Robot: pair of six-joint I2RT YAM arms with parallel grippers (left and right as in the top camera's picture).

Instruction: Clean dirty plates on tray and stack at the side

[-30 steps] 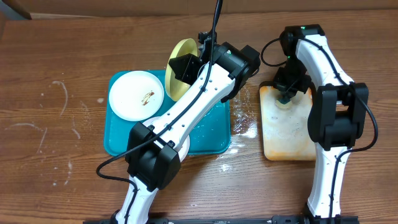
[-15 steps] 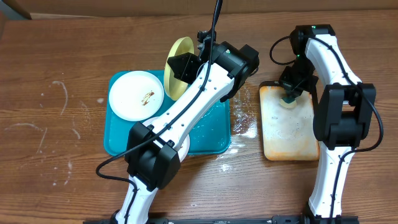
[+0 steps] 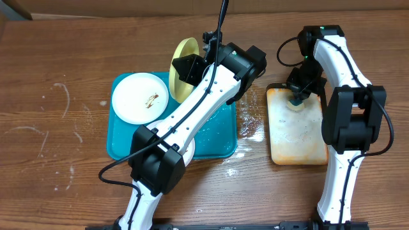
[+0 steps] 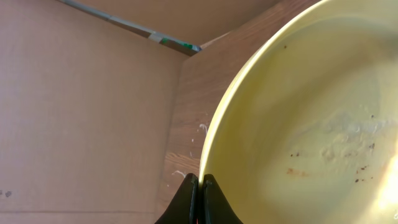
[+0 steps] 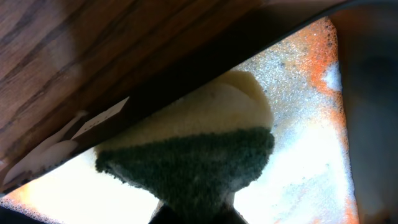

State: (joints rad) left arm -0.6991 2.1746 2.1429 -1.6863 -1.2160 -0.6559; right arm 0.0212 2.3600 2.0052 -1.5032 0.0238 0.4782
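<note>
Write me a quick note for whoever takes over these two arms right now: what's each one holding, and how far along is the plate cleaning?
Left gripper: shut on the yellow-green plate, held on edge above the teal tray; brown specks on it.
Right gripper: shut on the sponge, at the beige tray.
White plate: smeared, lying on the teal tray.
Done: nothing stacked aside.
To do: wipe the plates, stack them.

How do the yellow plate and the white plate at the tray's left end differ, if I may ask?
The yellow plate stands tilted on edge, its rim pinched by the left tool; the white plate lies flat in the tray. The white plate has a brown smear near its centre; the yellow plate shows only faint specks. Both are small and round.
</note>
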